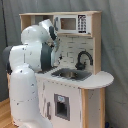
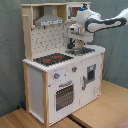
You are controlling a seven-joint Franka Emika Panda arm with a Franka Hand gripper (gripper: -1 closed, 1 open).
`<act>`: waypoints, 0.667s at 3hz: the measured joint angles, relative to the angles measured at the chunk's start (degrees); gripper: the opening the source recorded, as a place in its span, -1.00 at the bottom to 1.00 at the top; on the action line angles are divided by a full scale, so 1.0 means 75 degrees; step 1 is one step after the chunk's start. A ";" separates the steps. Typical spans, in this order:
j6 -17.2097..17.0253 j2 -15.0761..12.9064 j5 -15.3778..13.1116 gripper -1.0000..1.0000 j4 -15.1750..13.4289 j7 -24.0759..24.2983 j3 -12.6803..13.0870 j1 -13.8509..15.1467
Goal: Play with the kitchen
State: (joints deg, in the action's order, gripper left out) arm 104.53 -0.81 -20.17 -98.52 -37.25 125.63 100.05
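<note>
Hovering hand (image 2: 76,36) above kitchen (image 2: 55,75) sink (image 2: 81,50)

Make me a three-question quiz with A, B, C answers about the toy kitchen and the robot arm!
1. Where is the gripper?
A. over the sink
B. at the oven door
C. on the floor

2. What colour are the stove rings?
A. blue
B. red
C. green

3. How is the oven door?
A. open wide
B. taken off
C. closed

Answers:
1 A: in the second exterior view it hangs above the sink, by the faucet.
2 B: the stove shows red rings.
3 C: the oven door sits flush with the front of the kitchen.
</note>
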 joint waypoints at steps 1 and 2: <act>-0.0342 -0.0097 -0.0048 1.00 0.0391 0.0171 0.0591 -0.0005; -0.0664 -0.0161 -0.0267 1.00 0.0710 0.0522 0.1259 -0.0009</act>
State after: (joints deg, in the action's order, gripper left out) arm 99.54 -2.01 -22.18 -93.19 -33.34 135.07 99.98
